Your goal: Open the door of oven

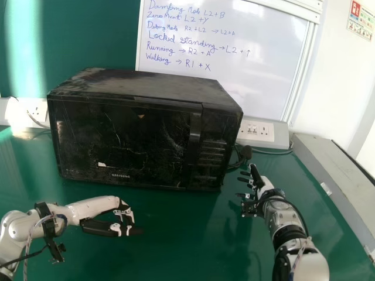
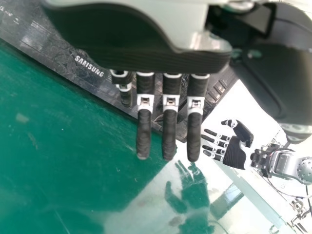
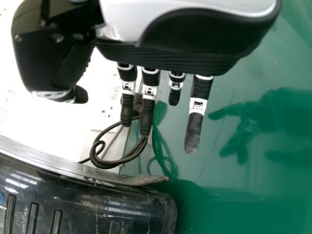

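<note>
Approaching is the wrong term for a pull; treat as positioning, judged from the shut door [image 1: 123, 143] and both hands clear of contact. Locate the oven [image 1: 158, 84] on the green table [image 1: 176, 234], behind the hands. Next, probably: bring the right hand [image 1: 265, 186] to the upright handle [image 1: 194, 133] beside the control panel [image 1: 212, 153], hook behind the edge, then draw outward. Note right hand: open, fingers nearly straight, empty, near the oven's right end. Note left hand [image 1: 99, 228]: also open, empty, ahead of the door.Positioning for the pull, judging from the shut door [image 1: 123, 143] and the lack of contact by either hand. Locate the oven [image 1: 158, 84] on the green table [image 1: 176, 234], beyond both hands. Next, probably: bring the right hand [image 1: 265, 186] to the upright handle [image 1: 194, 133] beside the control panel [image 1: 212, 153], hook behind the edge, then draw outward. At the right hand: open, fingers nearly straight, empty, near the oven's right end. At the left hand [image 1: 99, 228]: also open, empty, in front of the door.
</note>
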Available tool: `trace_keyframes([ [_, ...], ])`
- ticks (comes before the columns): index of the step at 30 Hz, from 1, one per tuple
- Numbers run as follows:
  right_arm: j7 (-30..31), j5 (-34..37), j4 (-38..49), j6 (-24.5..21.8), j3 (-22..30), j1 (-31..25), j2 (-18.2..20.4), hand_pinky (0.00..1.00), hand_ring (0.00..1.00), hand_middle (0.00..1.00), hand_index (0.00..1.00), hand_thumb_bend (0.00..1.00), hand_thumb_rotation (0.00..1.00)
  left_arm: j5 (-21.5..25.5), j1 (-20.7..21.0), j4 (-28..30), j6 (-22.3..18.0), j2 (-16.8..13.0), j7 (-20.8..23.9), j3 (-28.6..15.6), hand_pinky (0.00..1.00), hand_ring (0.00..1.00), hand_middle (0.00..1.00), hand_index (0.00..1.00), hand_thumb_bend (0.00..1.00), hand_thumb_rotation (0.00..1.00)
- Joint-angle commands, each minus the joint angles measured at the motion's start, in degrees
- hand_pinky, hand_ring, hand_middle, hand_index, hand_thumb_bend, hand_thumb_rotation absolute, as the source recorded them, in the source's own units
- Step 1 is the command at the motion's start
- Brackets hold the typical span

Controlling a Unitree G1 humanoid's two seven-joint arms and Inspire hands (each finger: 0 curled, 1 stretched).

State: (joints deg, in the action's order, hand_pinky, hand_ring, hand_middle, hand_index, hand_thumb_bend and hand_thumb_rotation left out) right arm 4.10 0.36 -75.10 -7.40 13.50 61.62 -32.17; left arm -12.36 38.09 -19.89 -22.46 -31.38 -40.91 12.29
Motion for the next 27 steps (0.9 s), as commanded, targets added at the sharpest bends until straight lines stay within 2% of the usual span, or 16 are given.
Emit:
trace_keyframes([
  [1,-0.33,-0.11,-0.21,0.39,0.14,0.22,-0.45,0.45,0.58,0.75,0.76,0.57,0.36,0.33,0.8,0.37,-0.08,0.1,-0.43,0.32,0.41,0.49,0.57,0.5,0.5,0.05],
  [8,-0.18,-0.07,-0.3,0.24,0.18,0.23,-0.52,0.42,0.56,0.75,0.79,0.57,0.37,0.27,0.81,0.67,0.28,0.15,-0.41,0.32,0.4,0.49,0.56,0.5,0.5,0.05],
  [14,-0.15,0.15,-0.28,0.12,0.38,0.31,-0.49,0.44,0.58,0.76,0.81,0.57,0.36,0.41,0.85,0.46,0.06,0.16,-0.44,0.27,0.41,0.49,0.56,0.5,0.5,0.05],
  [22,-0.43,-0.24,-0.18,0.07,-0.03,0.4,-0.4,0.43,0.58,0.74,0.79,0.56,0.38,2.6,0.92,-0.05,-0.17,0.48,-1.12,-0.34,0.4,0.49,0.56,0.49,0.5,0.06],
  [27,-0.34,0.41,-0.21,-0.05,0.69,0.5,-0.12,0.43,0.57,0.75,0.79,0.55,0.35,3.32,1.08,-0.21,-0.14,0.24,-1.89,-0.22,0.4,0.49,0.57,0.5,0.5,0.06],
])
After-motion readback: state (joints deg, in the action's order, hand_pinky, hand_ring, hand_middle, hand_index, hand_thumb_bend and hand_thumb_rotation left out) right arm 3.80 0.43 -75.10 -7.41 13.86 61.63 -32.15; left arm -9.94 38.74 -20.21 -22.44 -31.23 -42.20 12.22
